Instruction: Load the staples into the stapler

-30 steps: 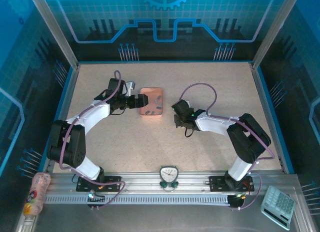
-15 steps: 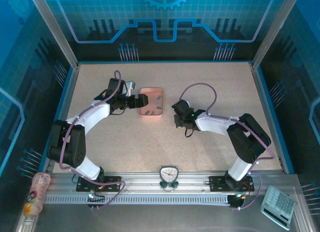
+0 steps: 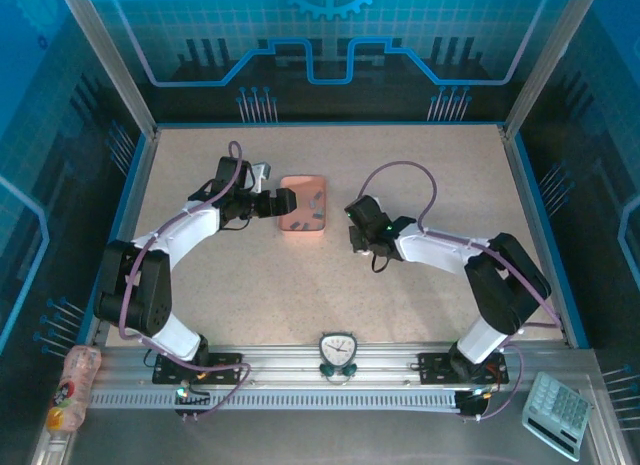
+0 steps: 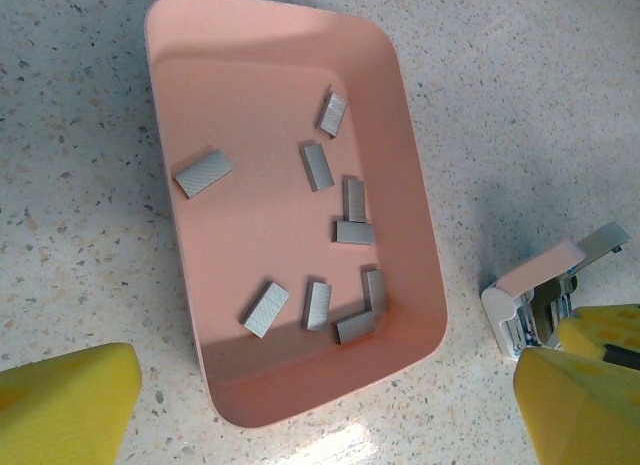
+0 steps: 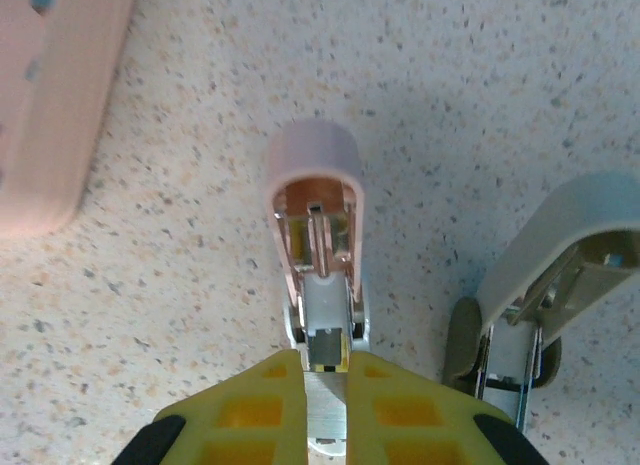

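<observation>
The stapler [image 5: 312, 215], pale pink with silvery insides, is hinged open, and my right gripper [image 5: 325, 370] is shut on its rear end just above the table. In the top view the right gripper [image 3: 357, 235] sits just right of the salmon-pink tray [image 3: 290, 225]. Several dark grey staples [image 4: 317, 166] lie loose in the tray [image 4: 300, 400]. My left gripper [image 4: 325, 390] hangs open over the tray's near end with nothing between its yellow fingers [image 4: 60, 405]; from above, the left gripper [image 3: 285, 202] is at the tray's left edge.
A second small open stapler [image 5: 560, 275], pale grey, lies on the table close to the right of the held one. A pink-lidded, white-bodied stapler [image 4: 545, 285] shows right of the tray beside my left gripper's right finger. Speckled tabletop surrounds the tray.
My right arm has shifted a little, its elbow swinging right and the gripper edging up with the stapler. The left arm and tray have not moved.
</observation>
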Robot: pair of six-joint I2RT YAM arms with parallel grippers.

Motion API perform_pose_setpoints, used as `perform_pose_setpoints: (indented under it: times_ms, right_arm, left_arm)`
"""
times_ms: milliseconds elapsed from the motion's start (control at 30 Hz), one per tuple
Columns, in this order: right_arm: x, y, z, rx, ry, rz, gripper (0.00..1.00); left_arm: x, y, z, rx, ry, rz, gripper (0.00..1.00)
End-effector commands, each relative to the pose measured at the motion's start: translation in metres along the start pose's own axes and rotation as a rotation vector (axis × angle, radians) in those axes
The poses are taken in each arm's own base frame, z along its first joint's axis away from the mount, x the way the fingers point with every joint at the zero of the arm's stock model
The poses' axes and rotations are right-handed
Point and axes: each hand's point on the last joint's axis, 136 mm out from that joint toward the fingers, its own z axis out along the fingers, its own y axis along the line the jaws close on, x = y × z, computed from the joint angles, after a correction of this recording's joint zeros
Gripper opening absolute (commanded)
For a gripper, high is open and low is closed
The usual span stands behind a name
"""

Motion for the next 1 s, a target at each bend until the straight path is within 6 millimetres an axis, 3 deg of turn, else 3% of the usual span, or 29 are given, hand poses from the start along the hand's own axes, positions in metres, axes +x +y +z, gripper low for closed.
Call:
perform_pose_setpoints:
  times_ms: [0,467,967]
  right_arm:
    - [-0.010,0.003,-0.011,0.013,-0.029,-0.033,0.13]
    - [0.006,0.007,0.010,0.019,0.040,-0.057,0.13]
    - [0.016,0.007,0.018,0.018,0.073,-0.057,0.12]
  left_arm:
    - [0.000,0.003,0.002,0.011,0.003,-0.003,0.97]
    - [0.000,0.004,0.002,0.009,0.003,-0.004,0.97]
    - [-0.001,0.004,0.003,0.009,0.001,-0.004,0.97]
